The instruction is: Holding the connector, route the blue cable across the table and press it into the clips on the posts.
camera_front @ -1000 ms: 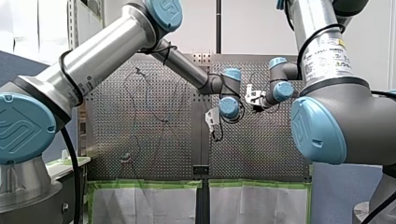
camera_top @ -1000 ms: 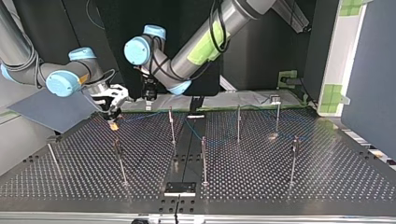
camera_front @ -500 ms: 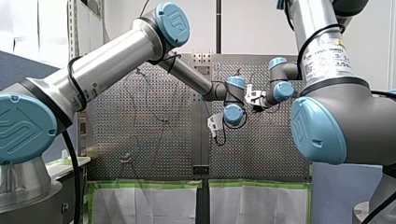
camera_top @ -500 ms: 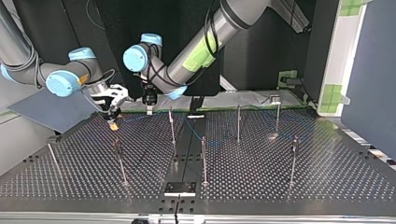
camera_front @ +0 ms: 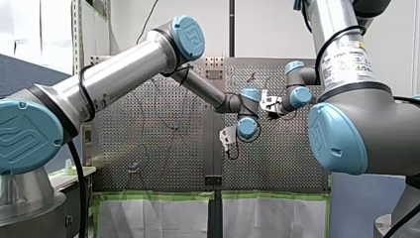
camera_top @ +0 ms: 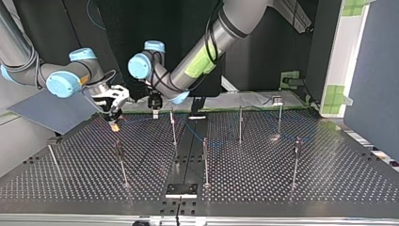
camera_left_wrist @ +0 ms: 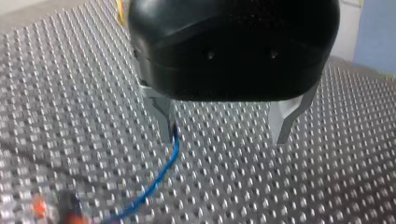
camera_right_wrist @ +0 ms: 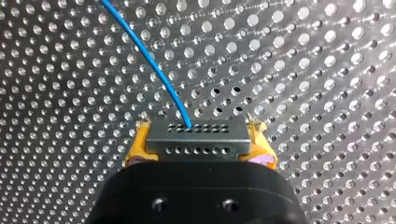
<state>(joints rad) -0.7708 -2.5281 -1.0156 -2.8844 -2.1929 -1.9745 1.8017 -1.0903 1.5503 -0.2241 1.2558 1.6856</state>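
Left pincer (camera_top: 154, 107) has dropped lower and shifted toward the nearest post (camera_top: 173, 127). Its fingers stand apart. Blue cable (camera_left_wrist: 163, 172) lies just beside one finger (camera_left_wrist: 163, 112); contact unclear. Right pincer (camera_top: 113, 120) is clamped on the connector (camera_right_wrist: 196, 140), in front of the upright perforated panel, yellow pads either side, cable leaving its face. Clips too small to make out; cable faint in top view.
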